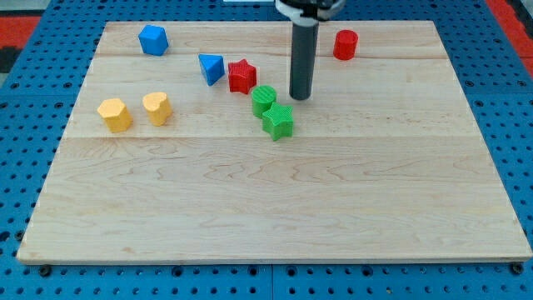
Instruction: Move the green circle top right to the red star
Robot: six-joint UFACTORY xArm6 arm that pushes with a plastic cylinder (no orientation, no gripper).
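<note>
So my tip (pixel 300 97) has no jaws, just a bare rod end parked right of the small green circle block (pixel 264 98). That circle sits just lower-right of the red star block (pixel 242 76), touching the green star block (pixel 278 121). Next I'd come round below it and push up; there's open board there

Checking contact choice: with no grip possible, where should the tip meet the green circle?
Probably the lower-left side of the green circle, pushing toward the view's top. The green star crowds its lower right; my tip stands to its right.
</note>
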